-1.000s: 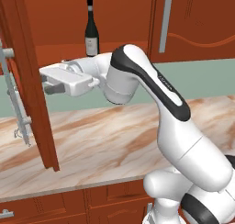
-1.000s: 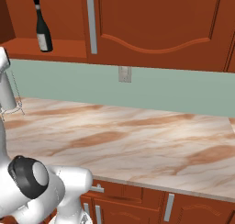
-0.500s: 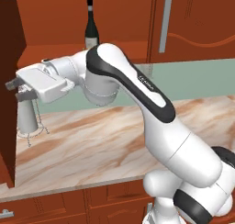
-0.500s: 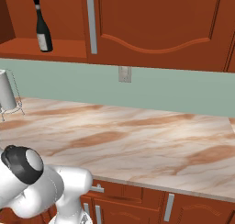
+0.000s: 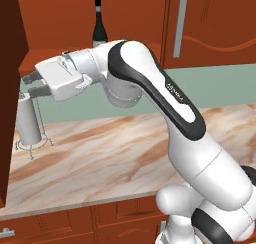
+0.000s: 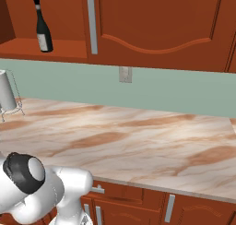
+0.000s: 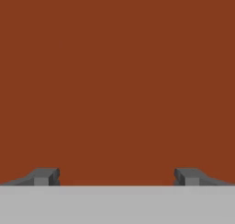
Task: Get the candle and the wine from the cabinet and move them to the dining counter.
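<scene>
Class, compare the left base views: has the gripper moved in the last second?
Yes. The gripper has swung left, away from the wine toward the open cabinet door.

Pale green wall [image 6: 184, 92] behind marble-topped wall counter [image 6: 138, 145], beige-pink with brown veins. White outlet plate [image 6: 125, 74] on wall. White paper-towel roll [image 5: 28, 120] on wire stand at counter's left. Reddish-brown base cabinets [image 6: 193, 210] below, silver handles.

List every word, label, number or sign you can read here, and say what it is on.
Wine bottle's pale label: too blurred to read.
Small dark marking on the robot arm's black band: too small to read.
No other text is legible.
</scene>
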You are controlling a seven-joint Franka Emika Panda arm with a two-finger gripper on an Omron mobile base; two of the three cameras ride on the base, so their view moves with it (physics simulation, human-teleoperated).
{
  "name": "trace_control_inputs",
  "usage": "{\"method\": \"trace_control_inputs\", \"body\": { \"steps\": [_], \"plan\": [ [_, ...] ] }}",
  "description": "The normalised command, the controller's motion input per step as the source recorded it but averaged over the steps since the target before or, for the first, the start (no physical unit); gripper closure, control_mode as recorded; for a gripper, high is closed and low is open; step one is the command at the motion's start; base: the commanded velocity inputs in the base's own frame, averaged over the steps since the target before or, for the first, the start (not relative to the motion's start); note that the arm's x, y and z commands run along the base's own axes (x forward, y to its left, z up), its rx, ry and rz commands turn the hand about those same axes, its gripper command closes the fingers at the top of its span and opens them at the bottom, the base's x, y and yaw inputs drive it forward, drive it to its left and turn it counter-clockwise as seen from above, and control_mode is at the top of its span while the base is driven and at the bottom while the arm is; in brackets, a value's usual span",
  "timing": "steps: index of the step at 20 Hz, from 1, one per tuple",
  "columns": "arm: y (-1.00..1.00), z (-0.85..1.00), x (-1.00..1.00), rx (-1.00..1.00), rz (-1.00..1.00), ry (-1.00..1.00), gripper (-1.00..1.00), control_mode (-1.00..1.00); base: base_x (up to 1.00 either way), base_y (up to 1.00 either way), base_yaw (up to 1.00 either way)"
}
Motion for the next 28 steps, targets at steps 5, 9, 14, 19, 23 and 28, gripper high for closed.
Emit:
{"method": "trace_control_inputs", "body": {
  "steps": [5, 9, 14, 19, 23, 28],
  "plan": [
    [-1.00, 0.25, -0.01, 0.00, -0.18, -0.01, -1.00, -1.00, 0.00, 0.00, 0.00],
    [-1.00, 0.18, -0.13, 0.00, -0.30, -0.11, -1.00, -1.00, 0.00, 0.00, 0.00],
    [-1.00, 0.02, -0.28, 0.00, -0.45, -0.11, -1.00, -1.00, 0.00, 0.00, 0.00],
    [-0.91, 0.00, -0.24, 0.00, -0.60, 0.00, -1.00, -1.00, 0.00, 0.00, 0.00],
    [-0.86, 0.00, -0.20, 0.00, -0.64, 0.00, -1.00, -1.00, 0.00, 0.00, 0.00],
    [-0.99, 0.00, -0.22, 0.00, -0.52, 0.00, -1.00, -1.00, 0.00, 0.00, 0.00]
  ]
}}
